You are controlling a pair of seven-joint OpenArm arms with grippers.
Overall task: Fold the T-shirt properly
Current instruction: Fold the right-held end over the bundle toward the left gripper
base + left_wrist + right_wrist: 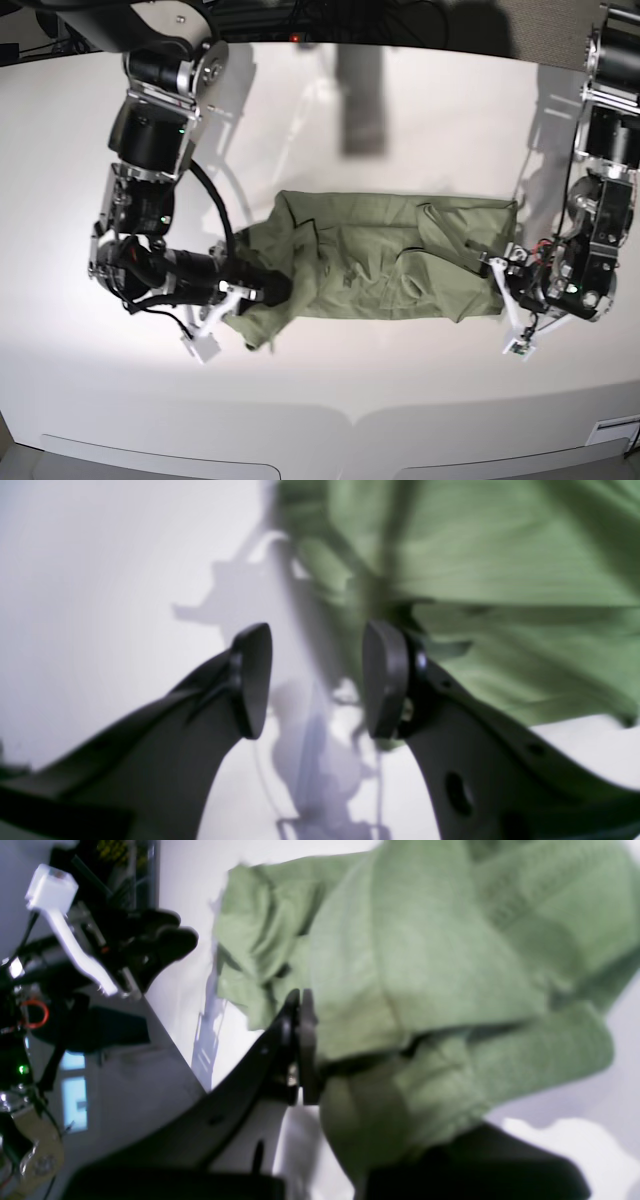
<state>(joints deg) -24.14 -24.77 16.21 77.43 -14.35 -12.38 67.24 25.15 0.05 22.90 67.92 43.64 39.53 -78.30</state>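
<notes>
Right gripper (pixel 301 1047) clamps T-shirt (pixel 380 255) on table (pixel 400 400).

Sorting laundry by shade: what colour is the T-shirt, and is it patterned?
Plain sage green, no print, T-shirt; clearest in the base view.

I'm working in what looks like a robotics lab: a bare white table (pixel 330 100) flanked by two black arms, loose cables (pixel 300 12) bundled along its far edge, and exposed electronics with a green indicator light (pixel 22 1069) beside it.
</notes>
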